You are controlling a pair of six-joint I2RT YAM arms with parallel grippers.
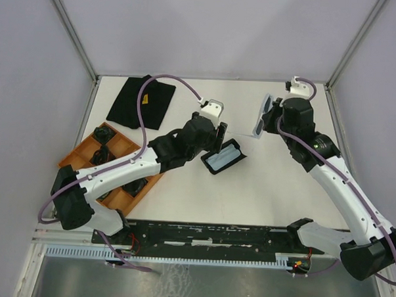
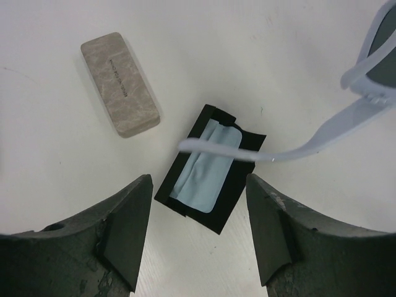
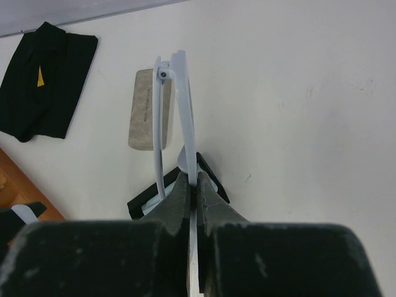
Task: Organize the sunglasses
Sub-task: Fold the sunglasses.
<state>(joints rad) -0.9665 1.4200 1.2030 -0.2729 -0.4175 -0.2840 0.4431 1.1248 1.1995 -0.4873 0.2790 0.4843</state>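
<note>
Black-fingered left gripper (image 2: pixel 198 185) is hovering, jaws wide, over an open black case (image 2: pixel 218 218) holding a light blue cloth (image 2: pixel 207 170). Beyond it, the right gripper (image 3: pixel 193 189) is clamping the pale lavender sunglasses (image 1: pixel 262 118), holding them clear of the table (image 1: pixel 262 191), one temple reaching over the case.

My top camera hangs high behind the arm bases and looks down over the whole white table (image 1: pixel 269 184) from far off. My left wrist camera looks steeply down between the left fingers (image 2: pixel 127 229), close above the open black case (image 2: pixel 223 218), the grey case (image 2: pixel 120 83) and the pale sunglasses (image 2: pixel 370 93). My right wrist camera looks down past the right fingers (image 3: pixel 176 204) at those same three things. The orange sliver (image 3: pixel 18 185) at its left edge is probably the tray seen from above.
</note>
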